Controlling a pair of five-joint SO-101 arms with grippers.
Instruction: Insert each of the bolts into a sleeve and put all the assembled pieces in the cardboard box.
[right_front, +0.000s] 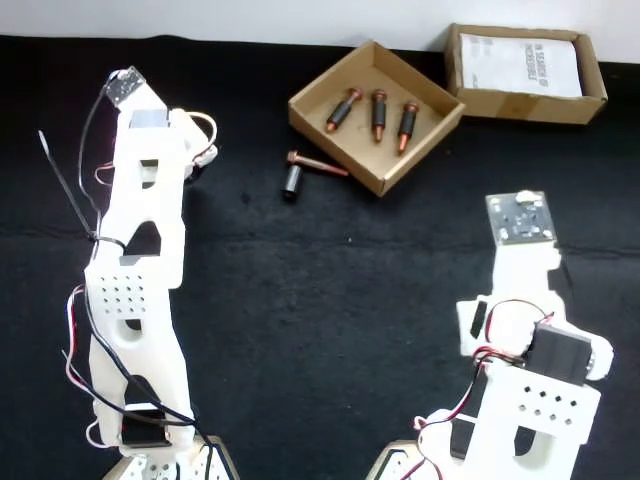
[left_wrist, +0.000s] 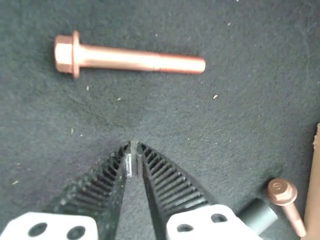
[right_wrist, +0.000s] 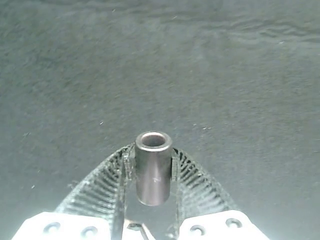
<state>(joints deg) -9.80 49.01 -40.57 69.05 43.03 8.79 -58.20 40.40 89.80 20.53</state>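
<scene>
My left gripper (left_wrist: 134, 150) is shut with nothing in it, just above the dark cloth. A loose copper bolt (left_wrist: 130, 57) lies flat a short way ahead of its tips. A second bolt (left_wrist: 285, 200) and a dark sleeve (left_wrist: 257, 215) lie off to the side; the high view has this bolt (right_front: 315, 163) and sleeve (right_front: 292, 183) next to the cardboard box (right_front: 310, 112). Three assembled pieces (right_front: 378, 114) lie inside the box. My right gripper (right_wrist: 151, 157) is shut on a dark metal sleeve (right_wrist: 154, 167), held upright with its bore facing the camera.
A second cardboard box (right_front: 595, 95) holding a printed sheet stands at the back right. The left arm (right_front: 140, 250) stretches along the left side and the right arm (right_front: 520, 330) stands at the front right. Black cloth (right_front: 330, 320) covers the table between them.
</scene>
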